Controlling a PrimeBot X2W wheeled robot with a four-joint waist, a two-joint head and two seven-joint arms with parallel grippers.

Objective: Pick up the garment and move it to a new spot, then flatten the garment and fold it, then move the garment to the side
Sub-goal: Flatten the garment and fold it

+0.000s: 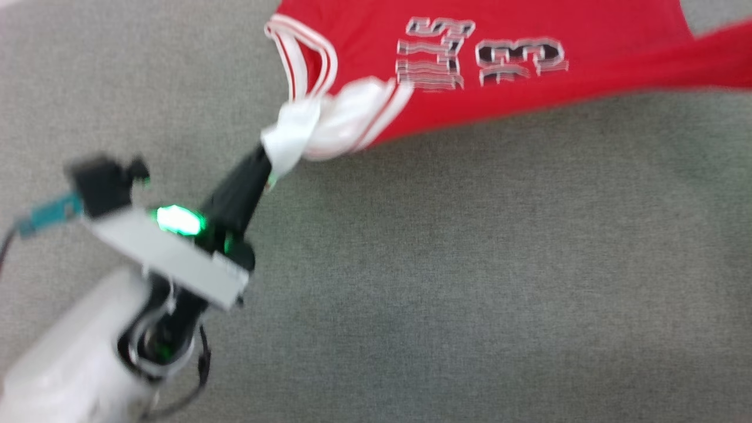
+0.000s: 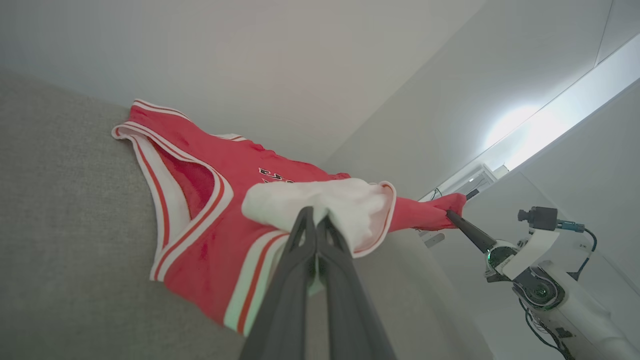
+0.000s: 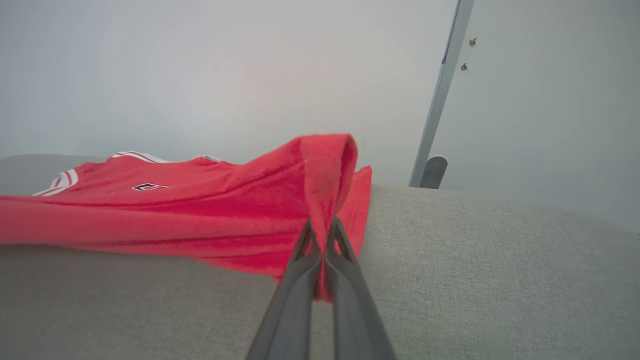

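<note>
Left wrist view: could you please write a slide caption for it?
Left gripper pinches a white sleeve of the shirt; right gripper holds its far red end.

— Where is the left gripper, the one with two long dark fingers?
— Lower left in the head view. Its fingers are pressed together on a white sleeve of the bright red T-shirt, and its pale forearm slants up-right.
— And the right gripper?
— Its dark fingers are also clamped together, on a red fold. Its white right arm reaches up-left in the left wrist view.

Grey fabric surface (pale walls behind)
</note>
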